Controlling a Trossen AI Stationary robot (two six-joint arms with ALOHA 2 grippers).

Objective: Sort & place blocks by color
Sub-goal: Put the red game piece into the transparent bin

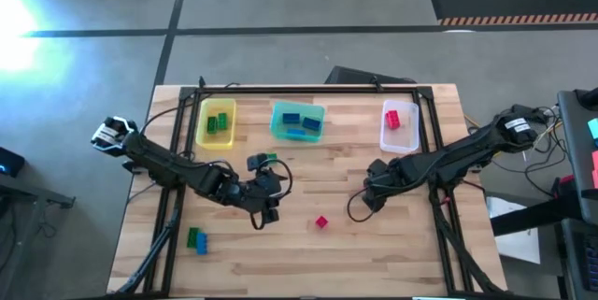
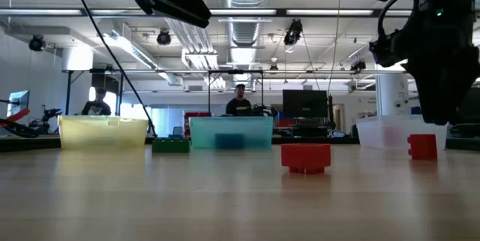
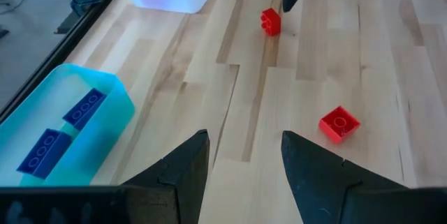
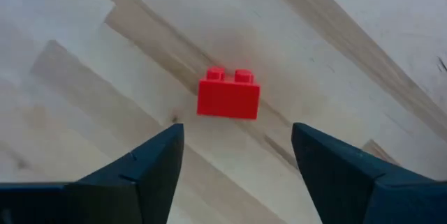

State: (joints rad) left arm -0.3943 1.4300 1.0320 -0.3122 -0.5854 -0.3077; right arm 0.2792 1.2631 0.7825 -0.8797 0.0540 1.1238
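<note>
Red plastic, a small two-stud block (image 4: 228,97) lies on the wooden table (image 1: 374,253) just beyond my right gripper (image 4: 237,158), whose fingers stand apart and grip nothing. I see a second red block (image 1: 321,221) between both grippers. My left gripper (image 3: 243,155), fingers apart and empty, hovers near the teal bin (image 3: 105,105).

We're seeing both arms reaching in toward mid-table. The left gripper (image 1: 268,208) is hovering with fingers (image 3: 174,175) parted, and the right gripper (image 1: 371,199) is pointing down, jaws spread wide, holding nothing.
</note>
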